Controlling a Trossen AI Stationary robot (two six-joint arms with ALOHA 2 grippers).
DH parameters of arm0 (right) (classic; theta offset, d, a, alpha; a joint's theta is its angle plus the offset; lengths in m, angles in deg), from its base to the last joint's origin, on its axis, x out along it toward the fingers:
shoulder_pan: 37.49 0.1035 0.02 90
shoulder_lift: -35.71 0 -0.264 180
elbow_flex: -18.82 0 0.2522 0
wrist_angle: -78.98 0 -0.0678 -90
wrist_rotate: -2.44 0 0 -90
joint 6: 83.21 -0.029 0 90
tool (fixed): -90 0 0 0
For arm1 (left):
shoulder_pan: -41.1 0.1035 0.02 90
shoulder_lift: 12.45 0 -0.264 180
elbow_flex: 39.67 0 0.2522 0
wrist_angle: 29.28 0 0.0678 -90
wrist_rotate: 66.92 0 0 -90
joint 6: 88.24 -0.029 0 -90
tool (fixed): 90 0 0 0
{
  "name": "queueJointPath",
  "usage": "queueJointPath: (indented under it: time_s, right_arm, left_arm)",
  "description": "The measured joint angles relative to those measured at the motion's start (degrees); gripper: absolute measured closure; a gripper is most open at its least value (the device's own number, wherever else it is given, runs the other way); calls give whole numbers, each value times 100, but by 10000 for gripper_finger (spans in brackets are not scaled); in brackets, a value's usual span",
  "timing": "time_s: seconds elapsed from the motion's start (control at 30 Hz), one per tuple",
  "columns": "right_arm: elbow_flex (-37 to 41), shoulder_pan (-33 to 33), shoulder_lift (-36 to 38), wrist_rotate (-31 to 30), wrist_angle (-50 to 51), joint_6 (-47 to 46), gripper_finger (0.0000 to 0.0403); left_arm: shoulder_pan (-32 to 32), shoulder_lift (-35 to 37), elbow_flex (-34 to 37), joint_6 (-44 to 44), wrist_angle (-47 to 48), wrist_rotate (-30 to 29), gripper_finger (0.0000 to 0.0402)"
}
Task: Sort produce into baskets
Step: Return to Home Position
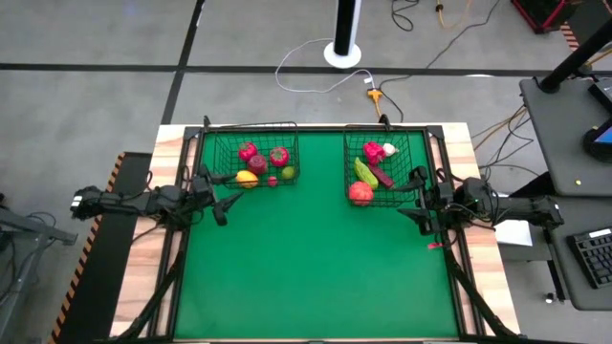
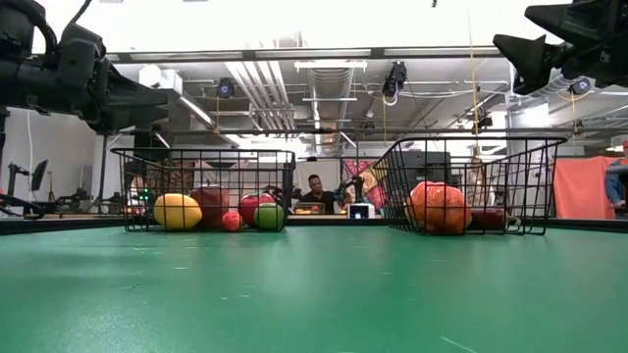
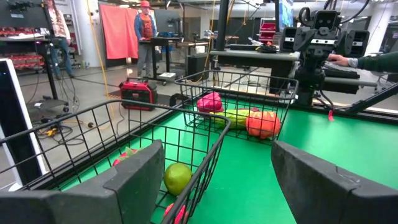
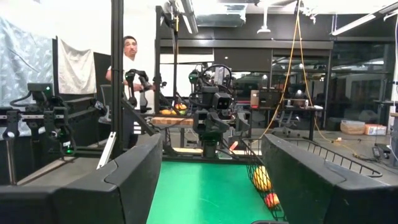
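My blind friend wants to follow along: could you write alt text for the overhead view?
Seen from above, a left basket and a right basket of black wire hold toy fruit and vegetables on a green table. The left pincer and right pincer hang open and empty beside them.

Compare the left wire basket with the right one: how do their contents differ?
The left basket holds a green lime and an orange-yellow fruit; the right basket has neither. The right basket holds white garlic and a yellow-green oblong piece; the left does not. Both are black wire mesh.
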Motion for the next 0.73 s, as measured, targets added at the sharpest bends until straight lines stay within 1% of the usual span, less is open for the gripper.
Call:
queueJointPath:
  time_s: [0.47,0.73]
  right_arm:
    - [0,0,0,-1,0,0,151]
    - [0,0,0,0,0,0,144]
  left_arm:
    - [0,0,0,0,0,2,124]
    - [0,0,0,0,-1,1,124]
